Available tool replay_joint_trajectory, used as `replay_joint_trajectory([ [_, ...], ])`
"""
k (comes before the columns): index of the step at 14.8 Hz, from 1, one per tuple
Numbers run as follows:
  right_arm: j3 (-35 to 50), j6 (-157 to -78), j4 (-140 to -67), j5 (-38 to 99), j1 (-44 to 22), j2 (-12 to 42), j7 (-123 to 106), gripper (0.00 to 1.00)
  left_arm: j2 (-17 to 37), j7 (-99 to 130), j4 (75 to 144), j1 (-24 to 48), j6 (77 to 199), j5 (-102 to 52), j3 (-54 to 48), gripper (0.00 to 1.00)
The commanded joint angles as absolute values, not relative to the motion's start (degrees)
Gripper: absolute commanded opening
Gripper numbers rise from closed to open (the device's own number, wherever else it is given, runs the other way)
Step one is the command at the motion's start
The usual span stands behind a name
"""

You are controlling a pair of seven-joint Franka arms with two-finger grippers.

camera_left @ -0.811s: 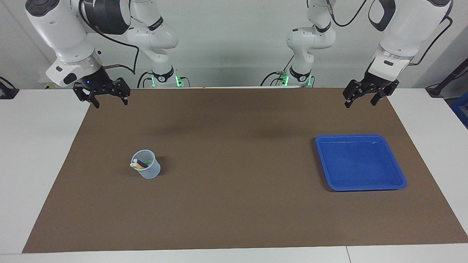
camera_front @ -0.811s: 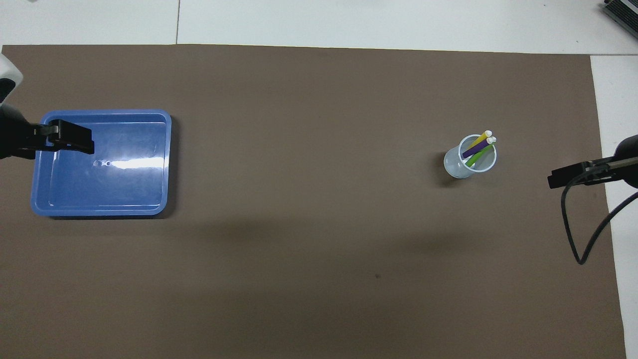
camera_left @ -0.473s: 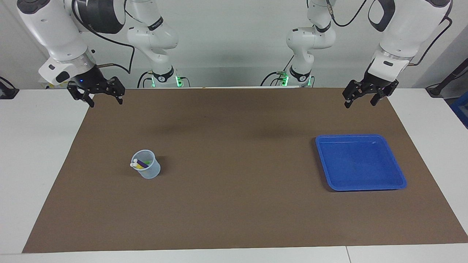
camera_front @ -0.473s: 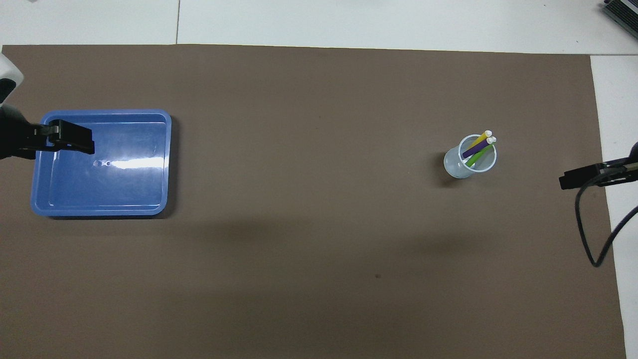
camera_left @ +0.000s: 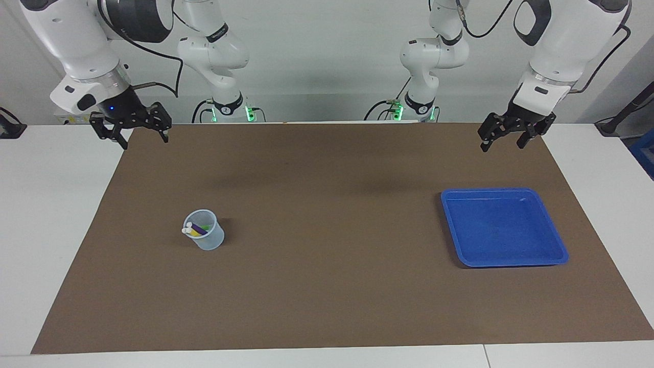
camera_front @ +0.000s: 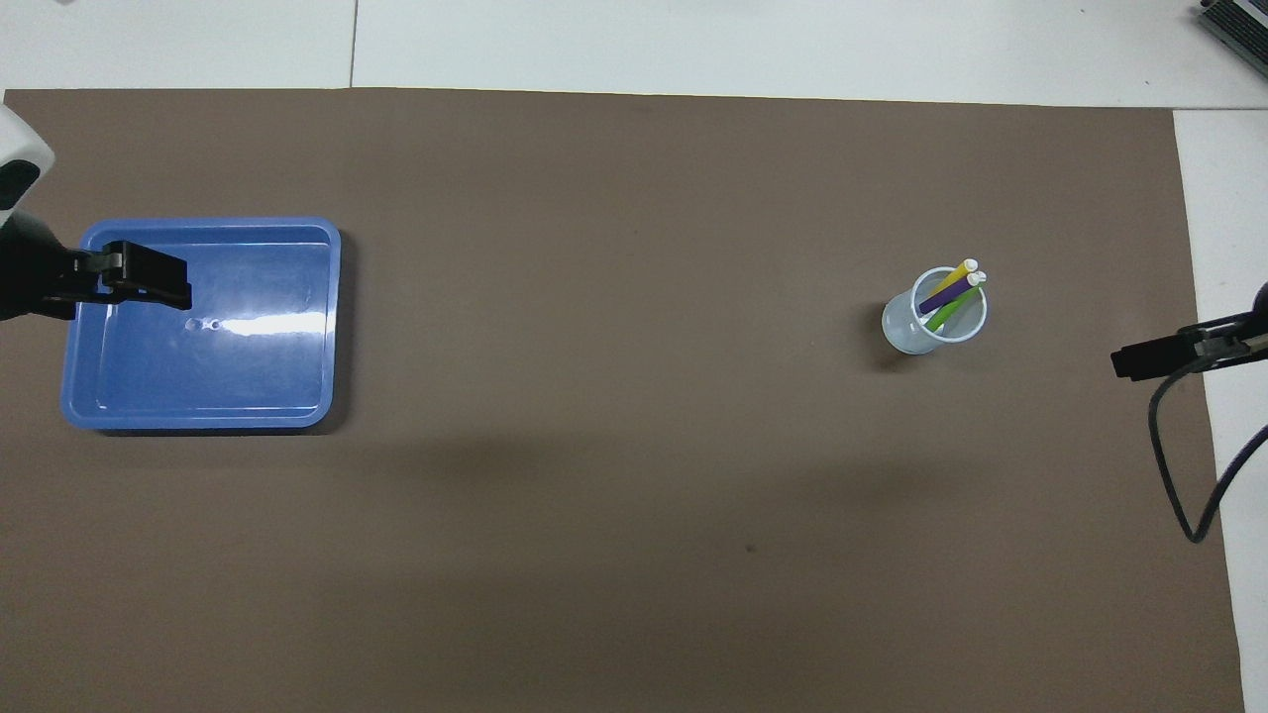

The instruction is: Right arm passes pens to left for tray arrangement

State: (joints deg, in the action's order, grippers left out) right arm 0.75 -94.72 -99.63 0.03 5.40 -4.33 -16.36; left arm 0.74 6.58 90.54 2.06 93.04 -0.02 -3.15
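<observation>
Leaning in the cup (camera_left: 205,236), the pens (camera_front: 948,293) look light, stiff and slick, best pinched near their pale ends by the open, empty right gripper (camera_left: 131,134).

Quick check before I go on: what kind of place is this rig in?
Most likely a robotics lab bench: two white arms mounted at a white table under a brown mat, with only staged props, a blue tray and a cup of pens.
</observation>
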Motion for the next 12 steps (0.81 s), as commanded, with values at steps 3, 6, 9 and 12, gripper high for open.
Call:
replay_joint_trajectory([
  [3, 0.8, -96.6, -105.1, -0.9, 6.0, -6.8, -17.3, 1.00, -1.8, 5.7, 94.5, 2.2, 94.4, -1.0, -3.1, 1.00],
  [6, 0.7, -96.2, -104.9, -1.0, 6.2, -6.9, -21.4, 1.00, -2.4, 5.7, 95.8, 2.0, 96.0, -2.7, -3.1, 1.00],
  [9, 0.4, -96.1, -104.7, -0.6, 6.7, -6.9, -21.3, 1.00, -2.9, 5.6, 96.7, 2.3, 96.0, -2.9, -3.1, 1.00],
  [12, 0.5, -97.0, -104.8, -0.6, 6.1, -6.9, -20.3, 1.00, -3.2, 5.9, 97.2, 2.5, 95.4, -2.9, -3.0, 1.00],
])
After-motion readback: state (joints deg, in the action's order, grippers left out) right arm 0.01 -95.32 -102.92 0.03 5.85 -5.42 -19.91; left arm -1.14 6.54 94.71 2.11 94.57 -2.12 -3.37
